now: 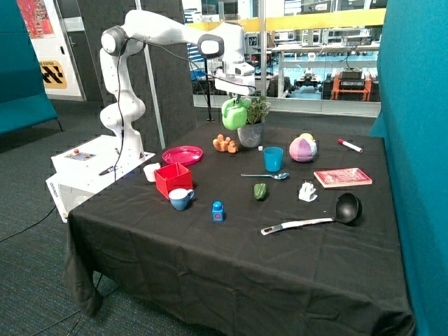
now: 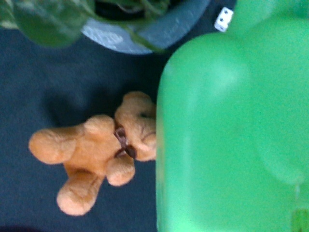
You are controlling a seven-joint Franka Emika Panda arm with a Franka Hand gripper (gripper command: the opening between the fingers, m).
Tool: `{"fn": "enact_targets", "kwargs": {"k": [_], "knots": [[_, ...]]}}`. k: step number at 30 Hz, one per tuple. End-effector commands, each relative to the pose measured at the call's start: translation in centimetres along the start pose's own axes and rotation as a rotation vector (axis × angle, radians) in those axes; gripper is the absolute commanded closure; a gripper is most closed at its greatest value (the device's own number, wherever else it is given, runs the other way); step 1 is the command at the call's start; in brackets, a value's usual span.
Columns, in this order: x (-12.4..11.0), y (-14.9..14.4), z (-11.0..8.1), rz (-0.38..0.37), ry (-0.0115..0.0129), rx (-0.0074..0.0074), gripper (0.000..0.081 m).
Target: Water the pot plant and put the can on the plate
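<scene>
My gripper [image 1: 237, 96] is shut on the light-green watering can [image 1: 234, 113] and holds it in the air, tilted, right beside the leaves of the pot plant [image 1: 252, 124]. The plant stands in its grey pot at the back of the black table. In the wrist view the can [image 2: 227, 135] fills much of the picture, with the pot's grey rim [image 2: 159, 29] beside it. The magenta plate [image 1: 182, 155] lies flat near the table's edge on the robot base's side, apart from the can and with nothing on it.
An orange teddy bear [image 1: 225, 144] [image 2: 96, 150] lies below the can, between plate and pot. A blue cup [image 1: 273, 159], red box [image 1: 173, 179], spoon [image 1: 266, 176], ball [image 1: 303, 148], book [image 1: 342, 177] and ladle [image 1: 315, 217] are spread over the table. A die [image 2: 223, 19] lies by the pot.
</scene>
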State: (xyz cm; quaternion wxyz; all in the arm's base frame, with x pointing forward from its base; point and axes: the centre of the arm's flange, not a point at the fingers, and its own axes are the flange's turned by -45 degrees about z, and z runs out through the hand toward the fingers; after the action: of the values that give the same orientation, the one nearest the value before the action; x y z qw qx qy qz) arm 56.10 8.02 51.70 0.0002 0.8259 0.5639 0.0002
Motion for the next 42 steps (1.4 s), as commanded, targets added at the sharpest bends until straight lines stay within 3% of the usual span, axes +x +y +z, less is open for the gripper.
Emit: {"fn": "enact_targets", "kwargs": {"k": [1, 12, 23, 35, 42], "knots": [[2.4, -1.0, -0.7, -0.038, -0.0002, 0.0005, 0.0808], [3.3, -2.5, 0.0, -0.062, -0.0002, 0.0005, 0.0808], [2.9, -2.1, -0.1, -0.057, -0.0002, 0.0005, 0.0808], [2.2, -0.6, -0.2, -0.004, -0.0002, 0.0005, 0.0808], [1.8, -1.2, -0.2, -0.014, -0.0002, 0.0005, 0.0808]]}}
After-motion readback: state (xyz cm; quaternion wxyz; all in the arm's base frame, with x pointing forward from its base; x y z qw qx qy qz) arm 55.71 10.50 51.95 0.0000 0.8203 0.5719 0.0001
